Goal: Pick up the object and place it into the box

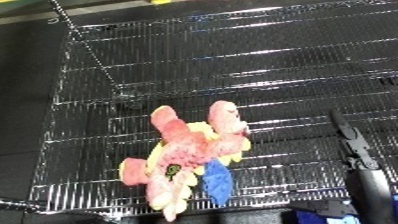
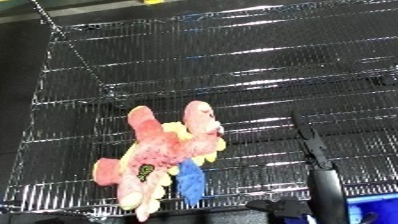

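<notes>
A pink plush toy (image 1: pixel 191 155) with yellow and blue parts lies inside a wire-mesh bin (image 1: pixel 266 60), on the mesh near its front left corner. My right hand (image 1: pixel 354 142) rises from the lower right, with black fingers (image 2: pixel 311 140) held straight and pointing away from me. It is to the right of the toy, apart from it, and holds nothing. My left hand shows in neither view.
The bin's wire walls rise at the left (image 1: pixel 84 45) and run along the front edge (image 1: pixel 80 192). Bare mesh spreads behind and to the right of the toy. A blue object (image 2: pixel 373 207) sits at the lower right corner, below the bin's front.
</notes>
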Tool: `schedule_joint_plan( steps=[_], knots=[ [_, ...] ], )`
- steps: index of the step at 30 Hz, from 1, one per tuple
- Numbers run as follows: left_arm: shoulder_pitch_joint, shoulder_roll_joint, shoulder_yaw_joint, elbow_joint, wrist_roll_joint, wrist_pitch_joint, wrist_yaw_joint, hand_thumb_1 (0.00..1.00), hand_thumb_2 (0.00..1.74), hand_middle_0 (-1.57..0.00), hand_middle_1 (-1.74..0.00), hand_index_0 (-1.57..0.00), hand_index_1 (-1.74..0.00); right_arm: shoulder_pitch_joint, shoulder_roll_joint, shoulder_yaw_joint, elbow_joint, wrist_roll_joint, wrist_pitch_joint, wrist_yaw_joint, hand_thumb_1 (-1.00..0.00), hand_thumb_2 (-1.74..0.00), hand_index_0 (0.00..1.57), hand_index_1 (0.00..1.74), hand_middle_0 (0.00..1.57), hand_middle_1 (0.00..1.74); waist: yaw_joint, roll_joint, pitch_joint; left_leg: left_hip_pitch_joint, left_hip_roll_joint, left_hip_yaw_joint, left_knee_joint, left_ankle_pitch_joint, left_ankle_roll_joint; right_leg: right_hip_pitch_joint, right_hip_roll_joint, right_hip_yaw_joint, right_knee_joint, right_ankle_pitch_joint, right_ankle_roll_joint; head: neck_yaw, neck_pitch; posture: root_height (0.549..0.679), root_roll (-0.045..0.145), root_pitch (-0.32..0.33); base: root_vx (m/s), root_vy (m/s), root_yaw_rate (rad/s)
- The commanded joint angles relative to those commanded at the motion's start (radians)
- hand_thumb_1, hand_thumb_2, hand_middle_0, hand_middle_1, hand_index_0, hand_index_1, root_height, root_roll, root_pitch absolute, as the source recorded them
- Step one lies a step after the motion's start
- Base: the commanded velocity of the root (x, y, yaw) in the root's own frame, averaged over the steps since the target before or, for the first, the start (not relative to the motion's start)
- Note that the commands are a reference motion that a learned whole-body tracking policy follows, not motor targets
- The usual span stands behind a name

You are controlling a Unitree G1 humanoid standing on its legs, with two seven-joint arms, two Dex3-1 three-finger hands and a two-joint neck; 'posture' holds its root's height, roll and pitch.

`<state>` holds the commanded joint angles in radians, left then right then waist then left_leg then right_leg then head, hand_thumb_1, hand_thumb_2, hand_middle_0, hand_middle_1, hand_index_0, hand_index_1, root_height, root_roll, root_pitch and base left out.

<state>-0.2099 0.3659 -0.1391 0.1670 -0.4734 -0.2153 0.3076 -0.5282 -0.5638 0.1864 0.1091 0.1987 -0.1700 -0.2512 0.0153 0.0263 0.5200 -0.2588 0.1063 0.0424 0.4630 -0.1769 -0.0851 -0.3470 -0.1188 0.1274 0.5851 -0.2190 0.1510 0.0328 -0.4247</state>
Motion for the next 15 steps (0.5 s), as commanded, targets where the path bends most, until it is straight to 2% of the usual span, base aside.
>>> schedule_joint_plan(
  steps=[6,11,15],
  knots=[
    [-0.006,0.014,-0.026,0.01,-0.018,-0.013,-0.012,1.0,1.74,-1.57,-1.74,-1.57,-1.74,-0.145,-0.051,0.125,0.099,-0.02,0.021,0.026,0.0,0.0,0.0,0.0,0.0,0.0,0.026,0.004,0.0,0.0,-0.002,-0.008,-0.001,0.0,-0.0027,0.003,-0.0057,-0.01,0.005,-0.006,0.0003,0.014,-0.031,0.652,0.042,0.005,0.002,0.009,0.081],
    [-0.018,0.024,-0.06,0.027,-0.021,-0.026,-0.018,1.0,1.74,-1.57,-1.74,-1.57,-1.74,-0.277,-0.094,0.253,0.183,-0.106,0.043,0.049,0.0,0.0,0.0,0.0,0.0,0.0,0.055,0.011,0.0,-0.004,-0.008,-0.017,-0.003,0.0,-0.0037,0.004,-0.0115,-0.016,0.003,-0.004,0.001,0.03,-0.041,0.652,0.041,0.008,0.006,0.012,0.08],
    [-0.019,0.03,-0.077,0.03,-0.03,-0.039,-0.022,1.0,1.74,-1.57,-1.74,-1.57,-1.74,-0.375,-0.099,0.344,0.244,-0.152,0.056,0.057,0.0,0.0,0.0,0.0,0.0,0.0,0.073,0.02,0.0,-0.013,-0.012,-0.024,0.0,0.0,-0.0034,0.0,-0.0141,-0.02,0.003,-0.005,0.0014,0.048,-0.053,0.652,0.039,0.014,0.025,0.024,0.061]
  ],
)
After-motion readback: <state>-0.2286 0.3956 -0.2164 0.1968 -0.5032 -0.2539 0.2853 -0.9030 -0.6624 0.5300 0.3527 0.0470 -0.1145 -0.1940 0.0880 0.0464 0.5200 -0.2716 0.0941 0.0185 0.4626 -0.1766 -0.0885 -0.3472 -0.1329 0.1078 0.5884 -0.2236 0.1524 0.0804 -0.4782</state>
